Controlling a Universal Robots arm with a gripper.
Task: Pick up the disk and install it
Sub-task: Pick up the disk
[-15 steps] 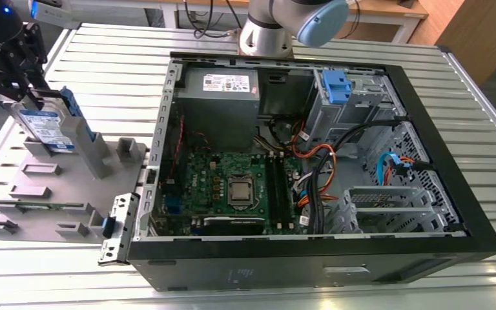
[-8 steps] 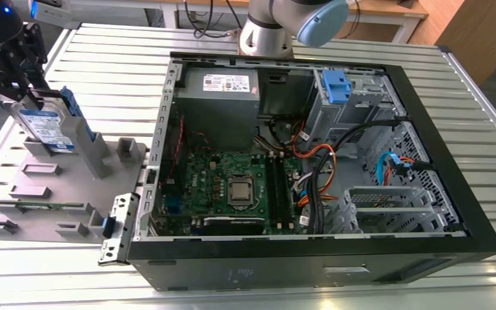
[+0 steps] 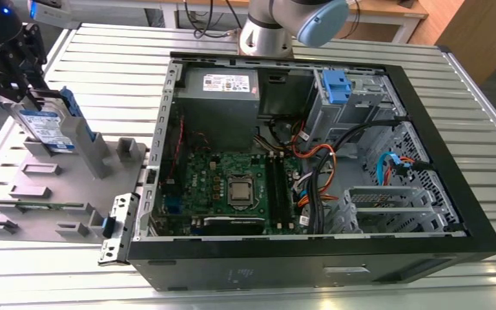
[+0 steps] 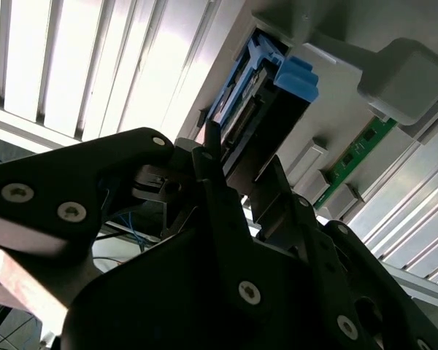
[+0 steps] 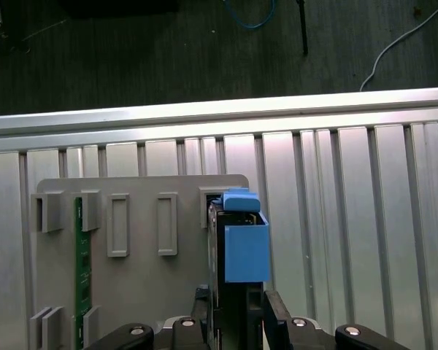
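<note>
- At the exterior view's far left, the gripper (image 3: 39, 100) hangs over a grey holder plate (image 3: 67, 200) that lies on the slatted metal table (image 3: 110, 58).
- The disk (image 3: 46, 129) stands on edge at the back of that plate, label facing the camera, with its blue bracket (image 3: 69, 106) along the side towards the exterior view's right.
- I read the hand as drawn in narrow on the top end of the disk. In the first wrist view the gripper (image 5: 237, 302) has one black finger (image 5: 203, 299) tight against each side of the disk (image 5: 217, 248) and its bracket (image 5: 246, 251).
- The second wrist view agrees: the gripper (image 4: 237, 164) brackets the dark near end of the disk (image 4: 241, 120), and the blue bracket (image 4: 296, 76) shows beyond it.
- The lower end of the disk is down at the plate (image 5: 142, 277), next to grey upright posts. I cannot tell whether it rests in its slot or sits just clear.
- A green memory stick (image 3: 41, 206) stands on edge nearer the front of the plate. It also shows in both wrist views (image 5: 78, 270) (image 4: 358, 149), well apart from the disk.
- To the exterior view's right of the plate, the open computer case (image 3: 454, 161) lies on its side, with the green circuit board (image 3: 230, 181) and a grey power box (image 3: 217, 90) exposed.
- Another blue bracket (image 3: 336, 87) sits in the bay at the back of the case.
- The arm's base (image 3: 270, 26) stands behind the case.
</note>
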